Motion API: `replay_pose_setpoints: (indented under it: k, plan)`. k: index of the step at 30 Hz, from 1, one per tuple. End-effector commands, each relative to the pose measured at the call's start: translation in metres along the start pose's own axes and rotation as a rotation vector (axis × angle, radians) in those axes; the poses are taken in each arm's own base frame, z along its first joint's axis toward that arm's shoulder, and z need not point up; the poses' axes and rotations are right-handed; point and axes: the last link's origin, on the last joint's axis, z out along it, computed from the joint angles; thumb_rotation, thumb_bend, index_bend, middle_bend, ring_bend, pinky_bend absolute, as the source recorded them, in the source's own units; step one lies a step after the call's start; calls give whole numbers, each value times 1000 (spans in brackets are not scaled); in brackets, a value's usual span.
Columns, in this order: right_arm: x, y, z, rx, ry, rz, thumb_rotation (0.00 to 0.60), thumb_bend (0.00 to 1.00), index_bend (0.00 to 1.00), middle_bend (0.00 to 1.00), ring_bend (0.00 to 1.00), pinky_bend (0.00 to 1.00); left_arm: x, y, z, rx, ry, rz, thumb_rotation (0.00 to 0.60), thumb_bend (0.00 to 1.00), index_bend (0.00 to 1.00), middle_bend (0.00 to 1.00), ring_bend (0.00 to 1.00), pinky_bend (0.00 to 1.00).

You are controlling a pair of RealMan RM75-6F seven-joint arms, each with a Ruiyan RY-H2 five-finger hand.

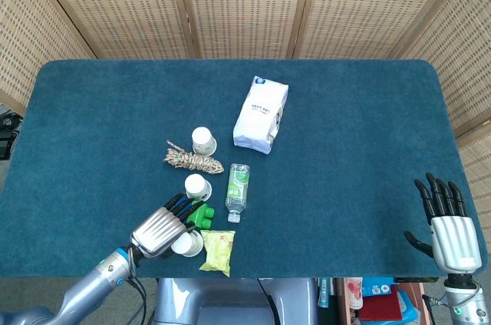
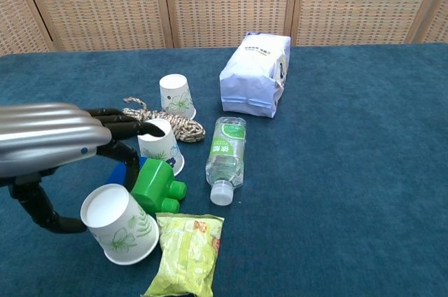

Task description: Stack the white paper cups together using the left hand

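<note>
White paper cups stood and lay in a loose column on the blue surface (image 1: 92,126). In the head view, the far cup (image 1: 203,141) sat upside down just beyond a coil of jute rope (image 1: 192,160). The middle cup (image 1: 198,186), also upside down, stood at the rope's 6 o'clock. The near cup (image 1: 186,244) lay partly under the left hand (image 1: 163,228), close to the front edge. A green toy block (image 1: 202,215) lay between the middle and near cups. A yellow snack packet (image 1: 219,251) rested at the near cup's 3 o'clock, a small water bottle (image 1: 238,191) lay at the middle cup's 3 o'clock, and a white bag (image 1: 261,114) lay beyond that. The right hand (image 1: 446,224) hung at the surface's right front corner, fingers spread, holding nothing.

In the chest view, the near cup (image 2: 120,224) was tipped, its closed base facing the camera. The left hand (image 2: 52,144) reached over it, the thumb curled below at the cup's 9 o'clock and the fingers stretched above toward the middle cup (image 2: 159,144). Whether it actually gripped the cup could not be told. The green toy block (image 2: 158,186) touched a blue block (image 2: 126,173) behind it. The far cup (image 2: 176,97) stood beyond the jute rope (image 2: 168,120), with the water bottle (image 2: 226,150), snack packet (image 2: 185,253) and white bag (image 2: 256,74) to the right.
</note>
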Motion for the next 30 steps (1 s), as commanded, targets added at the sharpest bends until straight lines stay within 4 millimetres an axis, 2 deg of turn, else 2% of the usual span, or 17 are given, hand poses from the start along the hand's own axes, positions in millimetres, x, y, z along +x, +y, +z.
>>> replay_pose_setpoints:
  k: [1, 2, 4, 12, 17, 21, 30]
  plan:
    - [-1, 0, 0, 1, -3, -2, 600, 52, 0, 0, 0, 0, 21, -7, -2, 14, 64, -21, 600, 242, 436, 0, 0, 0]
    - [-1, 0, 0, 1, -4, -2, 600, 52, 1, 0, 0, 0, 27, -9, -3, 17, 79, -25, 600, 242, 436, 0, 0, 0]
    - [-2, -1, 0, 4, -7, -3, 600, 52, 1, 0, 0, 0, 54, -16, -4, 38, 154, -59, 600, 242, 436, 0, 0, 0]
    - [-3, -2, 1, 6, -13, -3, 600, 52, 0, 0, 0, 0, 99, -38, -2, 72, 208, -115, 600, 242, 436, 0, 0, 0]
    - [-3, -2, 1, 8, -15, -2, 600, 52, 0, 0, 0, 0, 111, -53, 5, 112, 206, -114, 600, 242, 436, 0, 0, 0]
    - [-4, -2, 1, 7, -16, -3, 600, 52, 0, 0, 0, 0, 112, -60, 14, 138, 169, -110, 600, 243, 436, 0, 0, 0]
    - [-5, -2, 2, 8, -21, -4, 600, 52, 0, 0, 0, 0, 113, -63, 33, 185, 133, -71, 600, 242, 436, 0, 0, 0]
